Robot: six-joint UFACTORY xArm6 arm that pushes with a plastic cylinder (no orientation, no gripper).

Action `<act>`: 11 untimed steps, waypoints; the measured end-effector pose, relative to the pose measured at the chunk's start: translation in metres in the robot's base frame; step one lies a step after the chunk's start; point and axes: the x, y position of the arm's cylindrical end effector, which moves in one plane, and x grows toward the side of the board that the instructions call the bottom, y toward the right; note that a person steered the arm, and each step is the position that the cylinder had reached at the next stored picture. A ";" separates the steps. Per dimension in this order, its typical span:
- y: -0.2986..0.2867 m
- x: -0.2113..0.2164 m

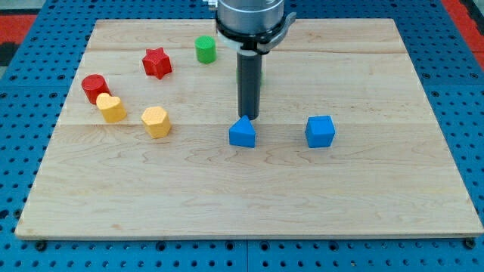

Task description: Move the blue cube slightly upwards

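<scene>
Nearest the bottom edge of the wooden board (249, 204), only bare wood across the whole width. Further up, about at mid-height, two blue blocks in one row: a blue triangular block (243, 132) close to the centre, and the blue cube (320, 131) to its right, well apart from it and roughly halfway between the centre and the right edge. Flat on the wood, that cube, with nothing touching it. No gripper and no fingers here, so nothing to open, close or hold: only a straight dark rod (249, 83) coming down from the grey arm head (251, 19) at the top edge. My tip (249, 118) just above the top point of the blue triangular block, touching it or nearly so, hard to tell which; well apart from the blue cube, to its left. Toward the left edge, at a similar height, a yellow hexagonal block (156, 121), and just up-left of it a yellow heart-shaped block (111, 108). Directly behind the heart, touching or almost touching, a red cylinder (95, 87) near the left edge. Further toward the top-left corner, a red star-shaped block (157, 63). Farthest of all, near the top edge and left of the rod, a green cylinder (205, 50).
</scene>
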 end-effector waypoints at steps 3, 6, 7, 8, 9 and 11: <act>0.075 -0.010; 0.082 0.056; 0.110 0.066; 0.150 0.060; 0.154 0.056; 0.157 0.031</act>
